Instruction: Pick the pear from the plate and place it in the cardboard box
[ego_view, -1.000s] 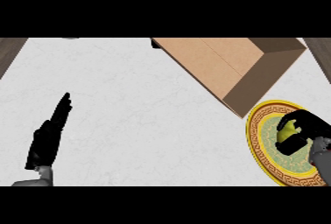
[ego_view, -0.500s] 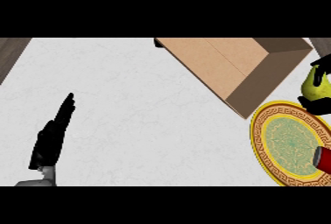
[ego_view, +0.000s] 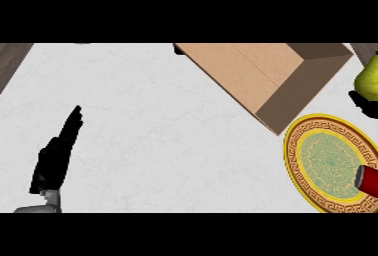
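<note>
Pear (ego_view: 368, 76), one only, sits cut off at the frame edge, right hand (ego_view: 363, 104) barely visible beneath, grip unclear; left hand (ego_view: 57, 156) rests straight-fingered, holding nothing.

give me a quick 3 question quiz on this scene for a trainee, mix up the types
1. True or false: the pear lies on the plate.
2. Where does the cardboard box sit relative to the plate? A) up and to the left of it B) below it C) on top of it
3. Fill in: the left hand rests with its fingers ____.

Key
1. False: the pear shows at the view's right edge, above the plate, with part of the right hand just under it.
2. A
3. straight
</note>
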